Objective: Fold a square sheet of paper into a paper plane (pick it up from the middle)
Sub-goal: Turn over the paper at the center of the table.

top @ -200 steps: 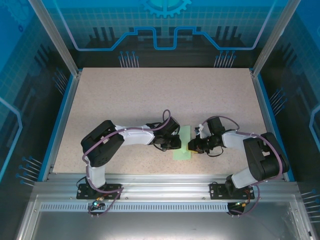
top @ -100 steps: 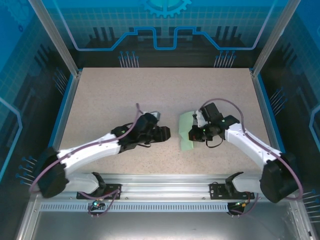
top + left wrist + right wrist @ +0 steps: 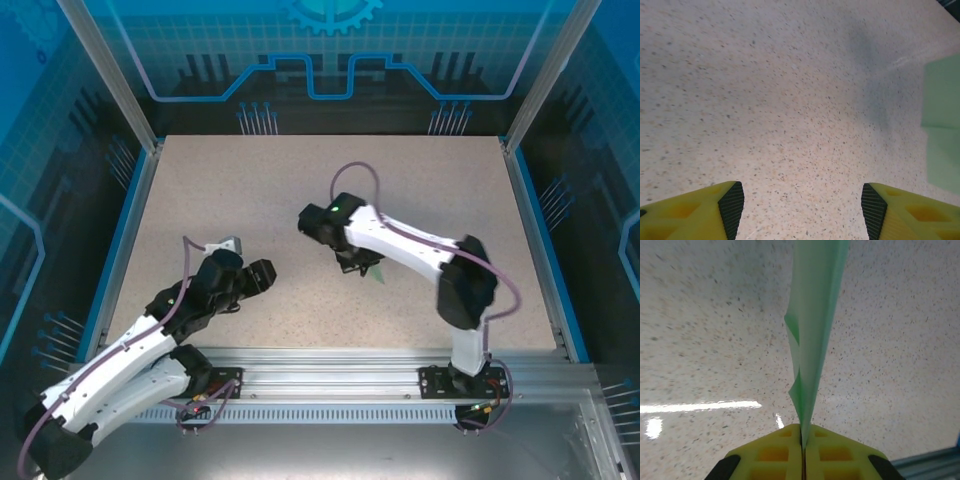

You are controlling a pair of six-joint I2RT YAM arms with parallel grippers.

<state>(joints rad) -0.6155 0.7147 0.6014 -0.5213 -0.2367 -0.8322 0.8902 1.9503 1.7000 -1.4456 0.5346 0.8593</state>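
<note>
The right hand (image 3: 802,432) is clenched on the folded sheet of paper (image 3: 815,315), which juts edge-on from its fingertips near the middle of the worktop (image 3: 300,190), while the left hand (image 3: 802,210) stands released, fingers apart, over the speckled surface well to the left.

A speckled beige table (image 3: 300,190) sits inside blue patterned walls (image 3: 330,60), aluminium rails (image 3: 330,360) along its near edge.

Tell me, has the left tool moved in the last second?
Yes. The left tool has swung left, toward the table's left edge, away from the green paper pinched in the right tool.
</note>
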